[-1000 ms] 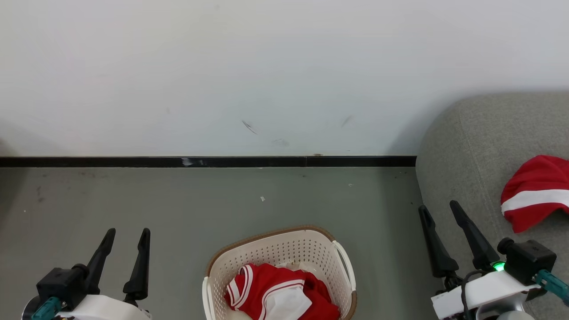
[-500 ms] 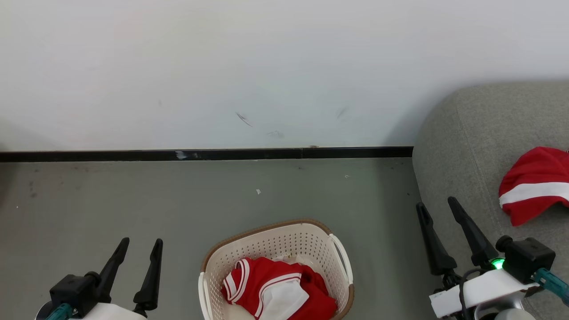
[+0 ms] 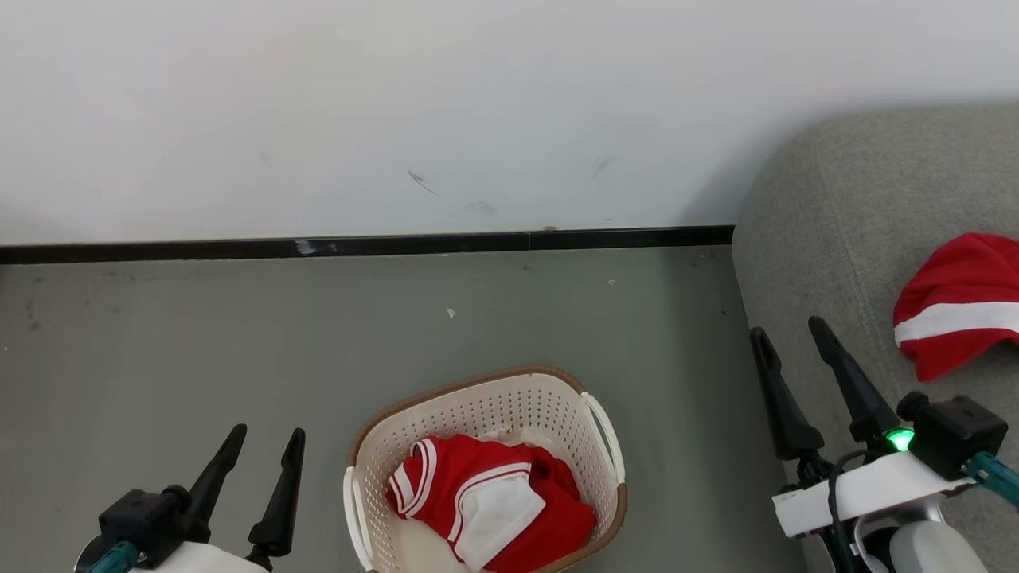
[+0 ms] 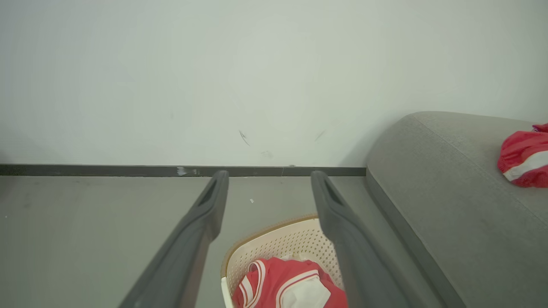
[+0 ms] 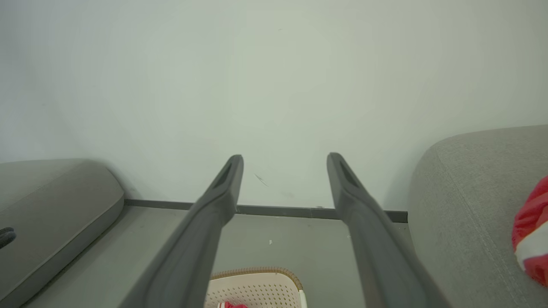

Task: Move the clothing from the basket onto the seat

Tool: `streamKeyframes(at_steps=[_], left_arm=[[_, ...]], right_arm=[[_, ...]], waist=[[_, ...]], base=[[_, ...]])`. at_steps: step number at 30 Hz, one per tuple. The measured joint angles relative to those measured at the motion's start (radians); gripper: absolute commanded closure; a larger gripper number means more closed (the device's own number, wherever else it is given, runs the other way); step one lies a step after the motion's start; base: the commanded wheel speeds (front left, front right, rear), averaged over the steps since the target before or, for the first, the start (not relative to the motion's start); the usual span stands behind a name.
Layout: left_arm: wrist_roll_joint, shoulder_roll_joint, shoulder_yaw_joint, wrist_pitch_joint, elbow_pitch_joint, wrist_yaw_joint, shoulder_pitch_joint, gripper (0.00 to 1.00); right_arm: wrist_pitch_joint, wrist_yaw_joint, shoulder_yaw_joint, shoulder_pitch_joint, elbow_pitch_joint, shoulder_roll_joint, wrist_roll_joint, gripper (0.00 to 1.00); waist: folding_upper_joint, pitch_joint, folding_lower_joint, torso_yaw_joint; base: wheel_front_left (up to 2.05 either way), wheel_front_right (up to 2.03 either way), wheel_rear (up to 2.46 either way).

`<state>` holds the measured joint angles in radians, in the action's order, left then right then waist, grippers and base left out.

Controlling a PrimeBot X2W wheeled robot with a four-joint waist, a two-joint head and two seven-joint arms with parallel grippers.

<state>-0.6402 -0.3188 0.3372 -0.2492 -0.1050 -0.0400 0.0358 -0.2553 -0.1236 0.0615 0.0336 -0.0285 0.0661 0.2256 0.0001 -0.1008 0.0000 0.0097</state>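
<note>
The basket (image 3: 493, 410) stands on the grey-green floor (image 3: 199, 342), low in the middle of the head view, a little way out from the white wall (image 3: 478, 95) and its dark skirting strip (image 3: 398, 244). Inside it lies one crumpled garment (image 3: 478, 497), red with a white panel and thin red-and-white striped trim, bunched on the bottom below the brown rim. The sofa (image 3: 836, 239) takes up the right side of that view. Its rounded corner is near the wall, and bare floor lies between its edge and the basket. On its cushion, toward the right edge of the picture, rests the second garment (image 3: 955, 314), a red heap crossed by a broad white band and partly cut off by the frame. The left gripper (image 3: 268, 434) hangs at the lower left, over the floor just left of the basket, its two dark fingers spread apart with nothing between them. The left wrist view looks along them toward the basket and the garment within. The right gripper (image 3: 786, 330) sits at the lower right, across the sofa's left edge in the head view, fingers likewise parted and empty, clear of the second garment. A green light (image 3: 899, 439) glows on its wrist. In the right wrist view another grey upholstered piece (image 5: 55, 192) lies at the left by the wall. A small dark shape (image 5: 4, 237) at that view's far left edge may be a fingertip of the other arm, though it is too cropped to tell.
</note>
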Motion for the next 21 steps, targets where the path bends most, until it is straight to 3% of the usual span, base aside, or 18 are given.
streamKeyframes(at_steps=[21], left_arm=[[0.026, -0.001, 0.08, 0.039, -0.054, 0.08, 0.161, 0.0]], right_arm=[[0.0, 0.0, -0.008, 0.137, -0.067, -0.005, -0.028, 0.0]], waist=[[0.0, -0.18, 0.0, -0.041]], base=[[0.0, 0.0, 0.0]])
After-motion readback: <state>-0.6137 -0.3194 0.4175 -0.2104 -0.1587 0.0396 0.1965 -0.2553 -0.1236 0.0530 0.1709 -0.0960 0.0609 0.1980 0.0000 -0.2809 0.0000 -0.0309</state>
